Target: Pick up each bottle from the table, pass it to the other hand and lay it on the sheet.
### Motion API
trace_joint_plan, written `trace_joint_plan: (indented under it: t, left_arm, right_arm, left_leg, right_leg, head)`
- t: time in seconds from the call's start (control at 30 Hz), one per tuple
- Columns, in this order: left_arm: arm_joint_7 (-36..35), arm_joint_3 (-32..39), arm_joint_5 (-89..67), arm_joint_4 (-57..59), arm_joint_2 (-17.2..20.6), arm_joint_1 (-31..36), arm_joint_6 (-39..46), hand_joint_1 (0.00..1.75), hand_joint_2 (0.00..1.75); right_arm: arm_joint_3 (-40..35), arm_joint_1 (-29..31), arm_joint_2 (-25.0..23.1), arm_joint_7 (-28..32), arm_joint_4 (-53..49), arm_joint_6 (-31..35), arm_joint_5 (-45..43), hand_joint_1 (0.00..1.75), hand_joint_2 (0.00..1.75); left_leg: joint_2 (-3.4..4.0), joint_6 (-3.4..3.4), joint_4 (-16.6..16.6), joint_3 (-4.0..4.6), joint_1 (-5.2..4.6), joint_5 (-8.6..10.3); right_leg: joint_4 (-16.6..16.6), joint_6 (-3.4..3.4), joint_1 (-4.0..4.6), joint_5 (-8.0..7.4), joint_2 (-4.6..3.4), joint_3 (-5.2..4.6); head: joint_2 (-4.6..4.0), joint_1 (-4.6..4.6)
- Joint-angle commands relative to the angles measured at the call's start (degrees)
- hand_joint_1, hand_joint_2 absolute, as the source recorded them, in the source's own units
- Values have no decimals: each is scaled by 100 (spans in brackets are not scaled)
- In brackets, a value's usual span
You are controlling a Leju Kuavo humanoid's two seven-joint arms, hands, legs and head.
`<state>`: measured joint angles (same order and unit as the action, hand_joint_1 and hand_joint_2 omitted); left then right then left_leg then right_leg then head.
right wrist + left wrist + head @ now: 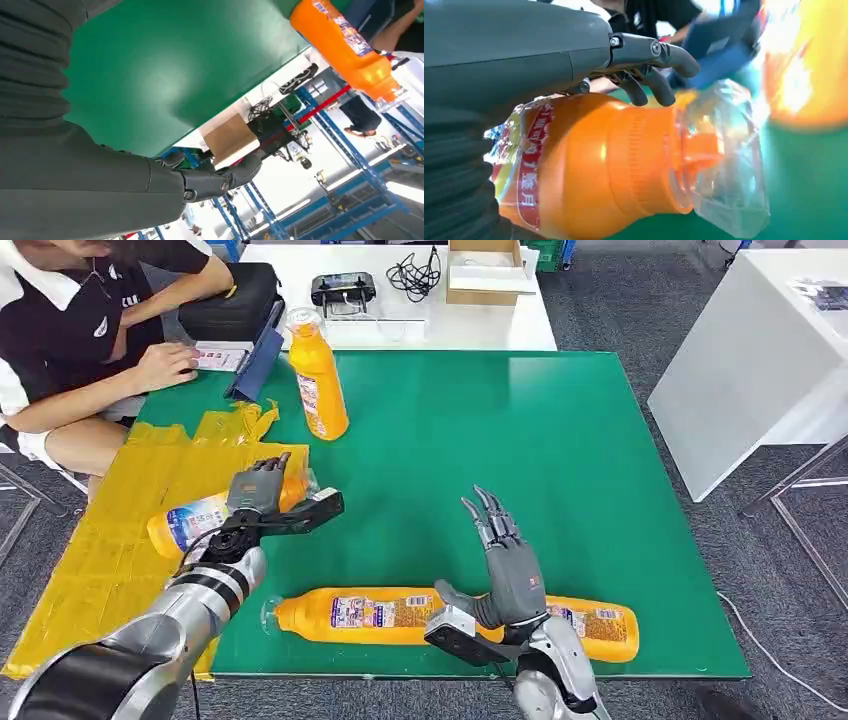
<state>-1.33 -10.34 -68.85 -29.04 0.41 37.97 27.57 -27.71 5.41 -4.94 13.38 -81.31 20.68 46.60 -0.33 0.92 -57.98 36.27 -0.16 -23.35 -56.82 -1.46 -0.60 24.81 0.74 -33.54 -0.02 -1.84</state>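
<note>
Left hand is over a sideways bottle at the edge of the yellow sheet — fingers curled over its neck; whether they grip it cannot be told. Right hand is released, fingers spread upward above a second lying bottle on the green table. Beyond the sheet's far corner, a third bottle stands upright — near a seated person.

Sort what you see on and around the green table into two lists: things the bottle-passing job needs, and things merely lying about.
Part of the job:
- upright bottle
- bottle at the left robot hand, over the yellow sheet
- two lying bottles near the right robot hand

Lying about:
- black bag
- cardboard box
- cable coil
- blue tablet
</note>
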Motion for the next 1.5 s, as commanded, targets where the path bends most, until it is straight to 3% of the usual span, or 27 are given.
trace_joint_plan:
  t: [0.03,0.07,0.13,0.2,0.33,0.5,0.77,1.33,1.5]
  left_arm:
    - [1163,725,1138,-1129,-309,-423,447,0,175]
    - [1866,777,1882,-1680,-401,-666,417,0,175]
    - [2278,669,2781,-2667,-495,-1077,57,0,175]
    - [2384,389,3623,-3682,-536,-1435,-418,0,175]
    - [2542,-9,4536,-4602,-528,-1770,-878,0,175]
    - [2525,-49,4601,-4565,-481,-1771,-860,0,175]
    - [2647,-308,4945,-4537,-476,-1809,-822,0,175]
    - [2643,-368,4983,-4173,-536,-1800,-718,0,175]
    - [2624,-434,4122,-4202,-546,-1867,152,0,175]
  right_arm:
    - [-79,153,23,-14,476,78,-43,0,175]
    - [-133,189,-2,-27,571,60,-70,0,175]
    - [-326,330,-45,-26,844,-18,-76,0,175]
    - [-585,517,-157,15,1229,-106,-129,0,175]
    - [-997,680,-275,50,1594,-228,-191,0,175]
    - [-1036,681,-245,51,1577,-207,-220,0,175]
    - [-1327,867,-333,290,1851,-735,-887,0,175]
    - [-1462,932,-346,269,1952,-715,-994,0,175]
    - [-1474,833,-274,222,1793,-625,-978,0,175]
  left_leg:
    - [6,-5,2,-20,4,-9]
    - [4,-3,5,-10,0,-3]
    - [10,-5,4,-17,2,-7]
    - [19,-6,1,-19,4,-11]
    - [20,-6,0,-13,5,-10]
    - [13,-7,4,-22,4,-10]
    - [8,-4,5,-10,4,-5]
    - [7,-5,8,-25,2,-7]
    - [5,-7,9,-27,5,-7]
  right_leg:
    - [8,3,4,5,-8,23]
    - [7,1,0,1,-6,11]
    - [8,3,2,3,-11,18]
    - [8,4,4,4,-17,19]
    - [7,4,6,1,-22,10]
    - [8,5,5,6,-13,20]
    - [7,3,3,2,-9,10]
    - [11,3,2,5,-8,25]
    - [13,5,5,5,-6,28]
  head:
    - [0,0]
    - [0,0]
    - [0,0]
    - [0,0]
    - [0,0]
    - [0,0]
    - [0,0]
    - [0,0]
    - [0,0]
